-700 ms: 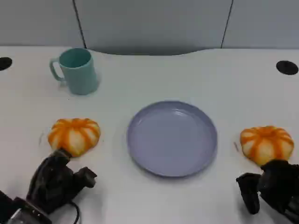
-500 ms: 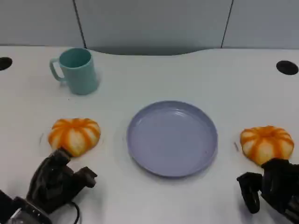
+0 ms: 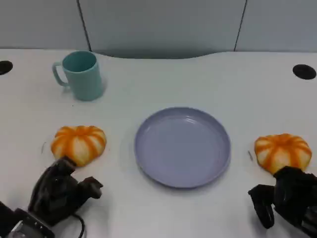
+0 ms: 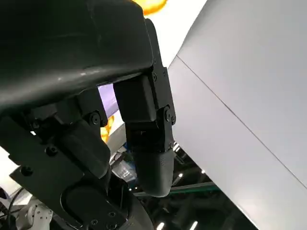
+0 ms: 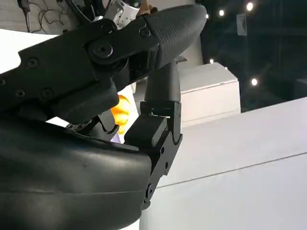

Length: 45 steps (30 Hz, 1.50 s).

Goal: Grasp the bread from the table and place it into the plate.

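Two orange-and-cream striped bread buns lie on the white table: one bun [image 3: 79, 143] at the left, one bun [image 3: 283, 152] at the right. Between them sits the empty lavender plate [image 3: 183, 147]. My left hand [image 3: 60, 192] rests just in front of the left bun with its fingers curled in and nothing in them. My right hand [image 3: 289, 201] sits just in front of the right bun, apart from it, fingers curled and holding nothing. A sliver of orange bread [image 5: 120, 111] shows behind my right hand's fingers [image 5: 160, 112] in the right wrist view.
A teal mug [image 3: 80, 75] stands at the back left, handle to the left. Two dark round holes [image 3: 303, 72] mark the table near its left and right edges. A grey wall panel runs behind the table.
My right hand has stayed in front of the right bun. The left hand, buns and plate stay put.
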Motion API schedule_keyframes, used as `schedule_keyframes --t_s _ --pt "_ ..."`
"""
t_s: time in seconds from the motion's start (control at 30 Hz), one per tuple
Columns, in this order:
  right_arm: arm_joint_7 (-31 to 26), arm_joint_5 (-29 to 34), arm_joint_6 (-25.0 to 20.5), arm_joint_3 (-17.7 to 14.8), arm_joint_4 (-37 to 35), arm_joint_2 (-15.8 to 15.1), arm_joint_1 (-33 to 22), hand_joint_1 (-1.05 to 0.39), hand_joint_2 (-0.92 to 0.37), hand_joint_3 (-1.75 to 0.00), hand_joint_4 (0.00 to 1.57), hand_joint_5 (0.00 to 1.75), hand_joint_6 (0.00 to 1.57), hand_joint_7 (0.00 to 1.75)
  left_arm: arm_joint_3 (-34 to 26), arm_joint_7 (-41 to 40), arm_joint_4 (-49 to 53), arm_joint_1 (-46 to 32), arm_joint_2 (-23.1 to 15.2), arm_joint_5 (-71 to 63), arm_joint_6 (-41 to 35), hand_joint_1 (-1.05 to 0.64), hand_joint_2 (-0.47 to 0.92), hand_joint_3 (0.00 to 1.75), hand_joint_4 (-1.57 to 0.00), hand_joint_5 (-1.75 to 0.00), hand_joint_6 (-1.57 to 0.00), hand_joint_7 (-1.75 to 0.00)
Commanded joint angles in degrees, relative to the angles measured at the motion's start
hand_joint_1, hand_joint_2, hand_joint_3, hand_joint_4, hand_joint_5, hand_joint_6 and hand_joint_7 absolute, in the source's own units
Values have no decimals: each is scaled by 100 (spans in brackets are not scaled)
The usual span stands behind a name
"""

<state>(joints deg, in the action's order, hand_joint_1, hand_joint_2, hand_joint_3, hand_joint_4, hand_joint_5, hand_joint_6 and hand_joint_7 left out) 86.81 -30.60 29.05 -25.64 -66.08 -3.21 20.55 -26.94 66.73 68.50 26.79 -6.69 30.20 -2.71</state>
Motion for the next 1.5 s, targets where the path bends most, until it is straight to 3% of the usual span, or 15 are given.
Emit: schedule_keyframes --t_s 0.03,0.13,0.2,0.37,0.57,0.67,0.7,0.93,0.97,1.0,1.07,1.23,1.3,1.43,1.5 --pt "-79 -1 107 -28 86 -68 8 -44 -89 0 85 175 78 140 4 -13 38 73 -117 -58 -23 -105 51 0 -157 -51 -157 -36" --pt "-193 -18 340 -84 51 12 -26 -44 -89 0 86 175 73 152 2 -110 -7 45 -119 -75 100 -105 51 0 -157 -53 -157 -37" --pt "-20 -128 302 -157 -16 44 12 -42 -90 0 85 175 77 127 -28 -267 -175 -29 -57 -63 367 -105 51 0 -157 -51 -157 -35" --pt "-141 -39 149 -125 -65 -3 16 -46 -91 0 85 175 87 115 457 -1573 -1556 -521 239 -1182 3502 -105 65 3 -157 -40 -157 -14" --pt "86 -219 -303 -203 -55 25 88 -41 -90 0 87 175 79 132 789 -3504 -2713 -206 -519 -3469 5670 -105 90 13 -105 -15 -103 0" --pt "159 -261 -441 -236 -32 49 129 -40 -91 0 87 175 81 123 1122 -5329 -2814 98 -1126 -5422 5580 -105 92 28 -66 -3 -67 0" --pt "145 -245 -469 -235 -30 47 131 -40 -90 0 87 175 73 148 1270 -5777 -2781 161 -1263 -5840 5492 -105 92 34 -50 -1 -52 0" --pt "-182 -93 -372 -210 53 59 18 -41 -89 0 88 175 69 174 3499 -7442 -469 1613 -1743 -7998 3387 -105 89 13 -35 -2 -42 -6" --pt "-173 -79 -417 -184 78 53 1 -41 -89 0 88 175 69 174 3764 -7434 -111 1767 -1676 -8124 3114 -105 87 8 -29 -23 -32 -37" --pt "-161 -66 -442 -163 99 48 -11 -40 -90 -1 88 175 69 175 3963 -7447 146 1878 -1630 -8175 2944 -105 81 7 -12 -105 -13 -109" --pt "-13 -127 -418 -188 136 79 -2 -39 -91 -1 87 175 67 175 4511 -7158 644 2040 -1432 -8414 2358 -105 75 3 -6 -156 -5 -151" --pt "-29 -164 -253 -198 362 199 -96 -41 -90 -1 88 175 69 175 5405 -7218 1022 1918 -1116 -8627 1826 -105 67 1 -103 -90 -107 -62" --pt "-21 -177 -232 -197 420 224 -117 -41 -91 -1 89 175 69 175 5559 -7232 1051 1898 -1087 -8539 1781 -105 69 1 -118 -75 -123 -42" --pt "73 -242 -243 -186 517 238 -117 -41 -92 -1 85 175 82 118 5697 -7595 1065 1914 -939 -8353 1793 -105 61 0 -153 -62 -154 -40" --pt "-15 -172 -208 -144 487 214 -110 -42 -92 -1 84 175 78 140 5682 -7703 1050 2018 -968 -8213 1922 -105 59 0 -156 -69 -156 -49"
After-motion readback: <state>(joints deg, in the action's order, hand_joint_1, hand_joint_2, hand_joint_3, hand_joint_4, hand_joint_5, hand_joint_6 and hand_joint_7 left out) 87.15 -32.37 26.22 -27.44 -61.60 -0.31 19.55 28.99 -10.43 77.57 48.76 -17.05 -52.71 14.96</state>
